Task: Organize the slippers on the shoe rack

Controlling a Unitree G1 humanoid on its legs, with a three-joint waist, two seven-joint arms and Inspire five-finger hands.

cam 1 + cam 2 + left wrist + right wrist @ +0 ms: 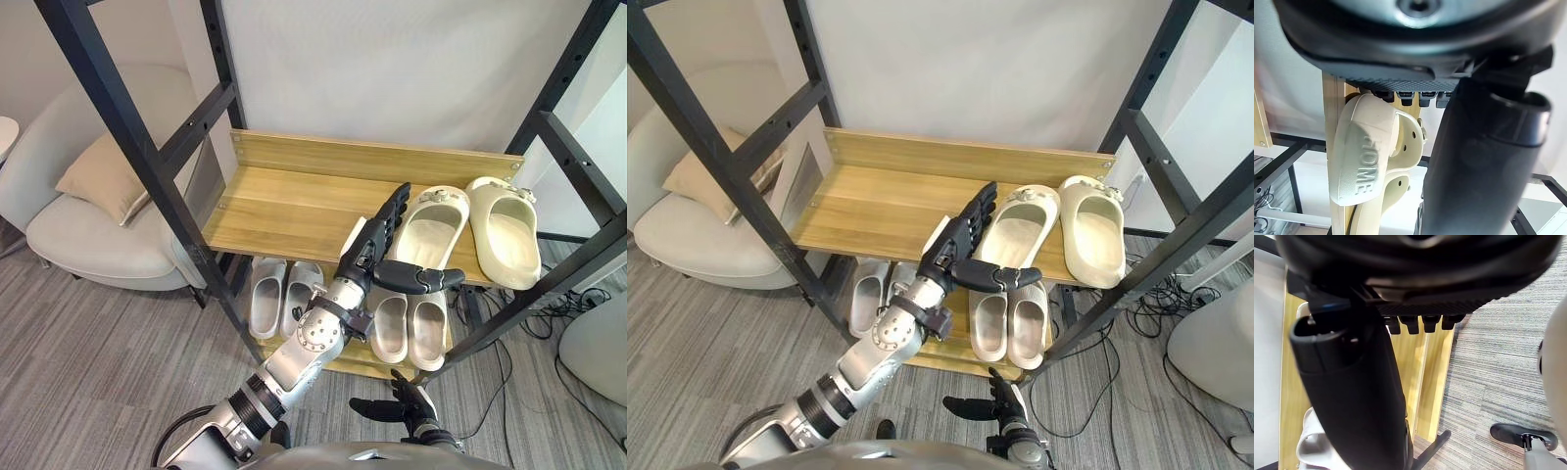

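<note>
Grey carpet (98, 352) runs under a black-framed rack (125, 127) with two wooden shelves, set against a white wall. A pale armchair (88, 245) with a tan cushion (103, 176) stands to its left. On the upper shelf (284, 211), toward the right end, two cream slippers lie side by side with toes to the back: the left slipper (431, 230) and the right slipper (505, 230). The lower shelf (348, 364) holds a grey pair (266, 294) on the left and a beige pair (428, 328) on the right. The left robot hand (377, 245) reaches over the upper shelf with its fingers straight and together, lying along the left slipper's near side. Its thumb is spread wide across that slipper's heel end, and nothing is gripped. Whether it touches the slipper cannot be told. In the left wrist view the slipper's strap shows just past the palm. The right robot hand (409, 401) hangs low over the carpet in front of the rack, fingers relaxed and thumb out, holding nothing.
</note>
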